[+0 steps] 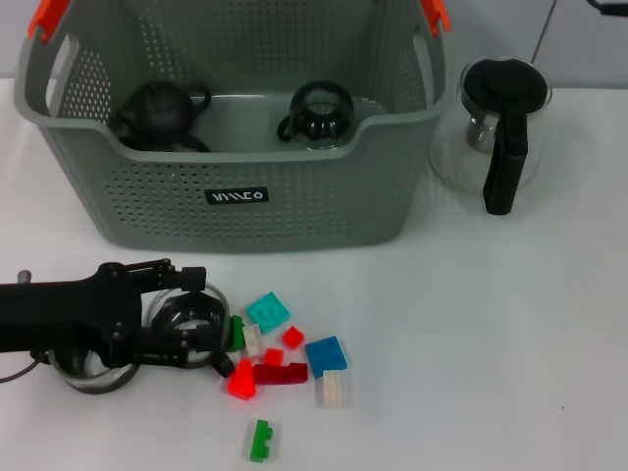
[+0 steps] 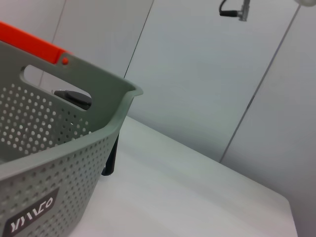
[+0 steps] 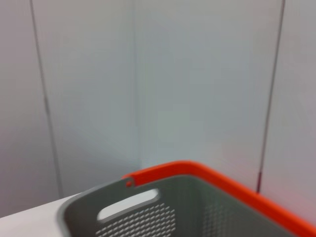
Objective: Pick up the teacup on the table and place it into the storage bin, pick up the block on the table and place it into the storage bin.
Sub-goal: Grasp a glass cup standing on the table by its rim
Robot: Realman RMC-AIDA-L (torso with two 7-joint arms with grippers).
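Note:
A clear glass teacup stands on the white table in front of the storage bin, a grey-green perforated basket with orange-red handle tops. My left gripper reaches in from the left, open, held well above the teacup. Just right of it lie several loose blocks: a teal one, a blue one, a bright red one and a green one. The left wrist view shows the storage bin's corner. My right gripper is out of view.
Inside the bin sit a black teapot and a glass cup. A glass pitcher with a black lid and handle stands right of the bin. A second glass piece lies under my left arm.

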